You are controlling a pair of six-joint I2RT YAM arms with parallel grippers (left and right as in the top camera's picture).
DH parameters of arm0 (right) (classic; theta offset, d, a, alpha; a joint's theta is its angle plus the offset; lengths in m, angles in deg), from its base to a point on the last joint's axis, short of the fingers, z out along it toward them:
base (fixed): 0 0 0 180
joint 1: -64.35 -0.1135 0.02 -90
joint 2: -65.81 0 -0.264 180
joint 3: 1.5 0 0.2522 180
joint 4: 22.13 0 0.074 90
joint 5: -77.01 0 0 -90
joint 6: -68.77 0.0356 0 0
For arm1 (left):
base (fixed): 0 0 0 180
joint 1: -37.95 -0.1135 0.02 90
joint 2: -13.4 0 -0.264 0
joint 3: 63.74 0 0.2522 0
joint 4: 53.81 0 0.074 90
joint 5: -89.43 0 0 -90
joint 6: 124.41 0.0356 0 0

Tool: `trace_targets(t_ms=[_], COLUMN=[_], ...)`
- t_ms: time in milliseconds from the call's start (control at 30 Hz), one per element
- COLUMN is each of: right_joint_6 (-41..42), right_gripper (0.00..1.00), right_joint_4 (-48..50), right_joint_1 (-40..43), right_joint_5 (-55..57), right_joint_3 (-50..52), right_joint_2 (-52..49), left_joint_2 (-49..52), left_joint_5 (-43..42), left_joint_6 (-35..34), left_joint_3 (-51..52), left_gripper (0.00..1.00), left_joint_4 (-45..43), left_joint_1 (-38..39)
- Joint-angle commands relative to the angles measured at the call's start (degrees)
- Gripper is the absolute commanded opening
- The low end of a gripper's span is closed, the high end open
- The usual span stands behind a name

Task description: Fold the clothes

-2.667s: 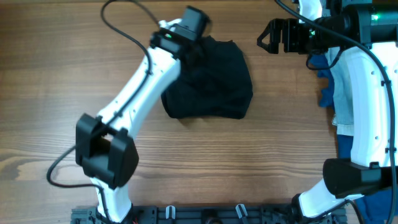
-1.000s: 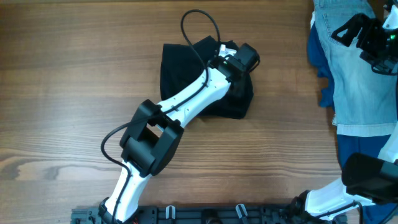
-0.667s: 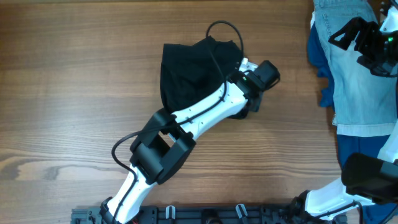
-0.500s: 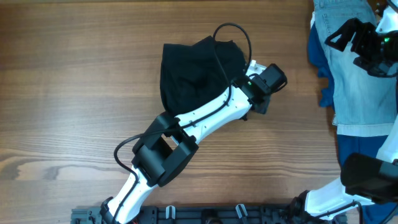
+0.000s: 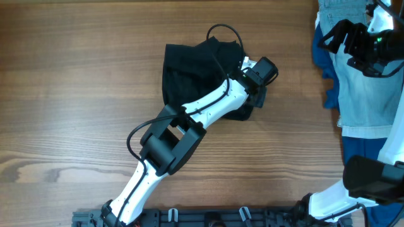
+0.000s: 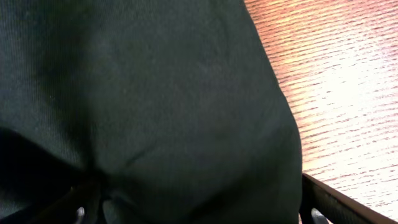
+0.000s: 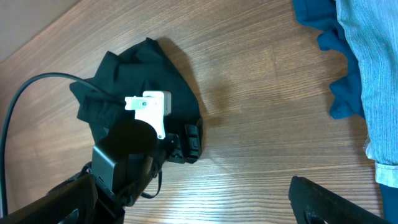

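Black clothes crumpled, left claw apparently spread

Wooden table bears black clothes (denim, blue cloth alongside).

clothes at centre, left gripper on their right edge, denim garment far right

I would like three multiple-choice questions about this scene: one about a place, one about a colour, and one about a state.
1. Where does the denim lie?
A. at the table's right side
B. in its middle
C. at its left edge

2. What colour is the garment under the left arm?
A. white
B. black
C. red

3. How is the right gripper?
A. shut on the denim
B. shut on the garment
C. open

Answers: 1 A, it fills the right edge; 2 B, it is plainly black; 3 C, its fingers stand apart with nothing between.
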State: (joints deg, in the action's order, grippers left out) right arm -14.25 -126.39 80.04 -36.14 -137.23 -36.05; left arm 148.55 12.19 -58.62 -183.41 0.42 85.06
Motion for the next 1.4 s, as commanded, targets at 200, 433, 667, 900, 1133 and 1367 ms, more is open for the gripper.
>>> trace_targets(t_ms=[200,433,667,900,1133,1367], right_joint_6=[-0.96,-0.83,-0.83,-0.85,-0.98,-0.96], right_gripper=[1.0,1.0,1.0,1.0,1.0,0.99], right_joint_4=[-0.44,-0.44,-0.37,-0.15,0.0,0.0], right_joint_1=[-0.13,-0.13,-0.13,-0.13,-0.13,-0.13], right_joint_5=[-0.68,-0.68,-0.68,-0.68,-0.66,-0.66], right_joint_3=[-0.17,-0.17,-0.2,-0.17,-0.17,-0.17], right_joint_2=[1.81,1.81,1.81,1.81,1.81,1.79], left_joint_2=[3.52,3.52,0.35,-11.43,-23.32,-27.58], left_joint_5=[-5.73,-7.41,-0.52,5.97,14.86,16.48], left_joint_6=[0.57,-5.07,-5.46,-5.66,-4.48,-4.74], left_joint_3=[0.46,0.46,0.13,0.13,0.13,0.13], left_gripper=[0.33,0.04,0.04,0.04,0.04,0.04], left_joint_4=[3.98,7.13,7.21,9.77,11.56,15.76], left_joint_1=[-3.63,-9.22,-8.94,-8.57,-8.94,-17.49])
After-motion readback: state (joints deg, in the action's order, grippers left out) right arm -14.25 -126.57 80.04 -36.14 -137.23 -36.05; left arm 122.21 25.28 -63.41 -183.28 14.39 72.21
